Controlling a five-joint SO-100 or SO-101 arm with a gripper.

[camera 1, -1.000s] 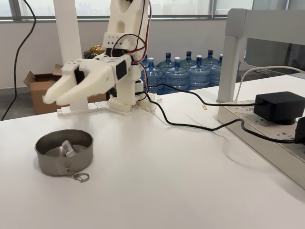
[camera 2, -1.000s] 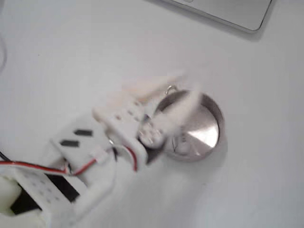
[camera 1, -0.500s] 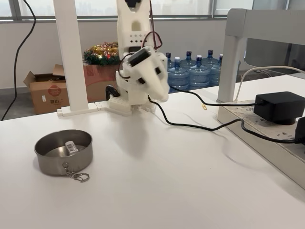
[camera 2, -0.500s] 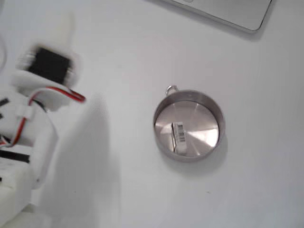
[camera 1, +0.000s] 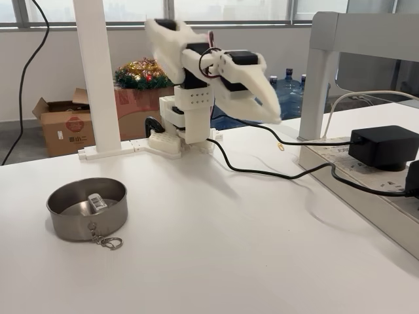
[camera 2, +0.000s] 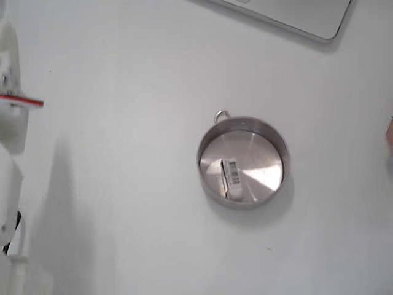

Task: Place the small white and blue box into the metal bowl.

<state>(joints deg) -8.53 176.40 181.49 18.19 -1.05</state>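
The metal bowl [camera 1: 73, 226] stands on the white table at the left in a fixed view, its clasp and ring [camera 1: 110, 243] hanging at the front. The small white and blue box [camera 1: 97, 201] lies inside it, label up. From above, the box [camera 2: 232, 177] rests left of centre in the bowl [camera 2: 271, 134]. My gripper [camera 1: 275, 115] is raised well to the right of the bowl, motion-blurred, pointing right and down. Its fingers look closed together with nothing between them. Part of the white arm [camera 2: 9, 123] shows at the left edge from above.
A black cable [camera 1: 262, 172] runs across the table to a black power adapter [camera 1: 383, 147] on a power strip at the right. A grey frame post [camera 1: 317, 85] stands behind it. A white pole [camera 1: 95, 72] rises at the back left. A laptop corner [camera 2: 295, 15] sits beyond the bowl.
The gripper left the bowl, where it stood open a second ago, and swung to the right. The box stays lying in the bowl.
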